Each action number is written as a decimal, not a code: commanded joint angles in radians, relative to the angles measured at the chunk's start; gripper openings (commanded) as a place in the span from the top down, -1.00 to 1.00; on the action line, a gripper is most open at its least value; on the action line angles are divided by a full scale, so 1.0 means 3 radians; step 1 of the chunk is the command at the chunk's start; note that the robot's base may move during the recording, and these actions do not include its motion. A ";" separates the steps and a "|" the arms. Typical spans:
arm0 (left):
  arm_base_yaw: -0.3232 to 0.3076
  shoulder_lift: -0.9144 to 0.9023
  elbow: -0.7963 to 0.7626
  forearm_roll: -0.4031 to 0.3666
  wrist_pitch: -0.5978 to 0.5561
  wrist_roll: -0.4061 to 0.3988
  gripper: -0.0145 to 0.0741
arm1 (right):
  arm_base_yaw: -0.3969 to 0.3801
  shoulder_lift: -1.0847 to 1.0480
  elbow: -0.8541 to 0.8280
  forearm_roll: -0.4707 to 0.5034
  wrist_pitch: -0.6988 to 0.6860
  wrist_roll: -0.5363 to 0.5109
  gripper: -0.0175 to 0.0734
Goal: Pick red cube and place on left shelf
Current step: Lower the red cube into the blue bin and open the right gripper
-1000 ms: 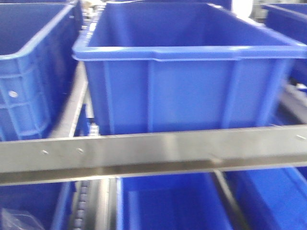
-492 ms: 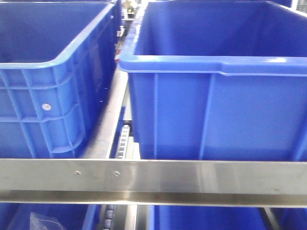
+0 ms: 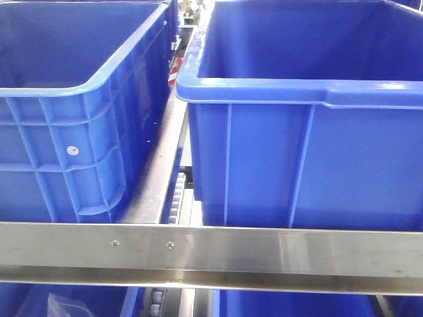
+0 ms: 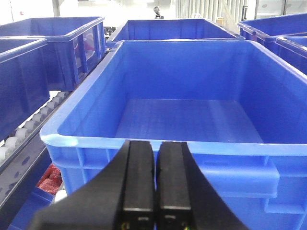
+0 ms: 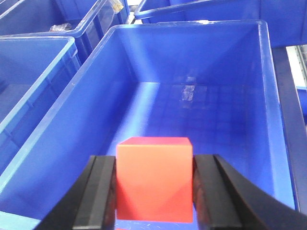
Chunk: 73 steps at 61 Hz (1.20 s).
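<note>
- Front view: the left shelf (image 3: 264, 251) showed a flat steel front rail with two screws, running across the lower part of the frame. Two big blue crates sat side by side behind that rail, a ribbed one (image 3: 73, 132) at the left and a smooth-walled one (image 3: 310, 145) at the right. A roller track (image 3: 177, 195) ran in the gap between them.
- Left wrist view: the left end effector (image 4: 155, 182) had its black fingers pressed together with nothing between them, just before the near rim of an open blue crate (image 4: 192, 120).
- Right wrist view: the right end effector (image 5: 154, 191) was clamped on the red cube (image 5: 154, 179), held above the near end of a deep blue crate (image 5: 201, 96).
</note>
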<state>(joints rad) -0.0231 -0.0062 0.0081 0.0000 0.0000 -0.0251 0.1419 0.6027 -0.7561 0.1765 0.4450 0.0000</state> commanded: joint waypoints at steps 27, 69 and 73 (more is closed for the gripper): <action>0.0006 -0.0048 0.0082 0.0000 -0.0288 0.0001 0.44 | -0.0004 0.0001 -0.0089 0.0025 -0.0307 -0.0020 0.49; 0.0006 -0.0048 0.0082 0.0000 -0.0288 0.0001 0.44 | -0.0007 0.0483 -0.0183 0.0025 -0.0707 -0.0020 0.49; 0.0006 -0.0048 0.0082 0.0000 -0.0288 0.0001 0.44 | -0.0007 0.0713 -0.0311 0.0025 -0.0716 -0.0020 0.49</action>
<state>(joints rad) -0.0231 -0.0062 0.0081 0.0000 0.0000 -0.0251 0.1419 0.7461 -0.7807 0.1765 0.3447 0.0000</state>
